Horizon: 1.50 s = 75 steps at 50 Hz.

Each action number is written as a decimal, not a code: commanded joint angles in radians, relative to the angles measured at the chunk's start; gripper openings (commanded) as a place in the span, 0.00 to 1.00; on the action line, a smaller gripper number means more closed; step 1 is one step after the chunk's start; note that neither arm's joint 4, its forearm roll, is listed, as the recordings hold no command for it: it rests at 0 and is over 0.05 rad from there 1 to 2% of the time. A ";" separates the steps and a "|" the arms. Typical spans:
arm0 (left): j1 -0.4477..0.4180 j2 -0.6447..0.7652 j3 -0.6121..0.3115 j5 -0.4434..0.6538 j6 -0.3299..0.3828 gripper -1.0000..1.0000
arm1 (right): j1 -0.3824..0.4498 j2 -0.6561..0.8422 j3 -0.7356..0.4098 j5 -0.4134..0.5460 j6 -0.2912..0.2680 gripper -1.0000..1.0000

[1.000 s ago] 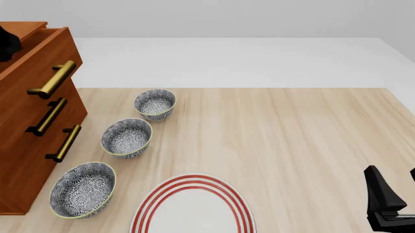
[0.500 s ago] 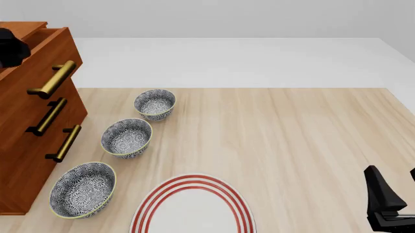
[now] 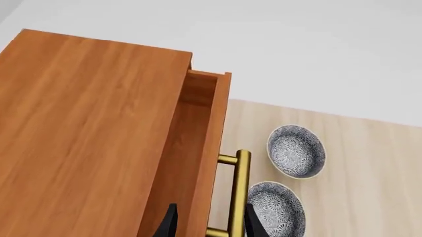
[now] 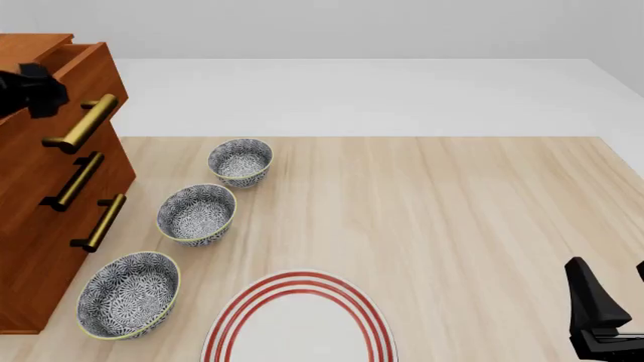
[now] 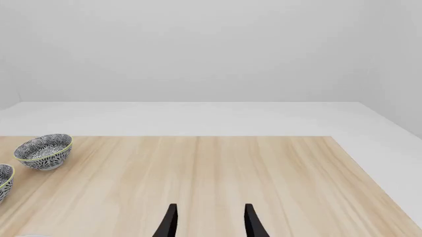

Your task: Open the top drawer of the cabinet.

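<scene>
The reddish-brown cabinet [image 4: 41, 226] stands at the table's left edge. Its top drawer [image 4: 89, 75] is pulled out a little, leaving a gap behind its front. The brass handle [image 4: 83, 123] sticks out toward the bowls. My left gripper [image 4: 32, 92] hovers over the drawer's upper edge. In the left wrist view it [image 3: 211, 228] is open, one finger over the drawer opening and the other just beyond the handle [image 3: 240, 187], touching nothing. The cabinet top [image 3: 86, 128] fills the left part of that view. My right gripper [image 4: 611, 302] rests low at the near right, open [image 5: 209, 223] and empty.
Three patterned bowls [image 4: 240, 161] [image 4: 196, 213] [image 4: 129, 292] stand in a row in front of the cabinet's drawers. A white plate with red rings [image 4: 299, 320] lies at the near edge. Two lower drawers carry like brass handles [image 4: 77, 181].
My left gripper has moved right, from over the cabinet top toward the top drawer's front edge. The drawer and the right arm have stayed put.
</scene>
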 commanded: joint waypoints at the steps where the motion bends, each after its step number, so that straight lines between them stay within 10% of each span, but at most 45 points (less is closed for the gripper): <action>1: 0.003 0.029 0.006 -0.019 0.007 1.00 | 0.000 0.000 0.000 0.000 0.000 1.00; 75: -0.073 0.142 0.043 -0.036 0.011 1.00 | 0.000 0.000 0.000 0.000 0.000 1.00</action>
